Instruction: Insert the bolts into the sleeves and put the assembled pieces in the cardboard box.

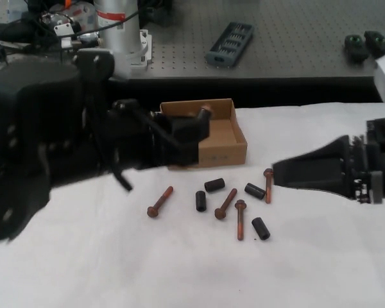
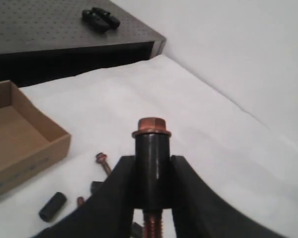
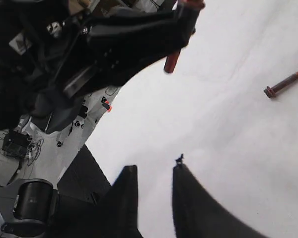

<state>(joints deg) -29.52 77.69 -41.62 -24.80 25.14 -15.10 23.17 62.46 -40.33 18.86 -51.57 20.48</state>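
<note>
My left gripper (image 2: 153,159) is shut on a black sleeve (image 2: 151,163) with a copper bolt through it; the bolt head (image 2: 151,126) sticks out above the fingers. In the high view the left gripper (image 1: 201,120) holds this piece over the cardboard box (image 1: 223,149). Several loose bolts (image 1: 160,201) and several black sleeves (image 1: 214,185) lie on the white cloth in front of the box. My right gripper (image 3: 155,171) is open by a narrow gap with nothing in it, and hovers right of the loose parts (image 1: 276,172).
White cloth (image 1: 179,269) covers the bench. Behind it is a dark perforated table with a blue-grey ribbed block (image 1: 230,43), a silver post (image 1: 119,25) and two small black parts (image 1: 366,43). The left arm's bulk fills the left side.
</note>
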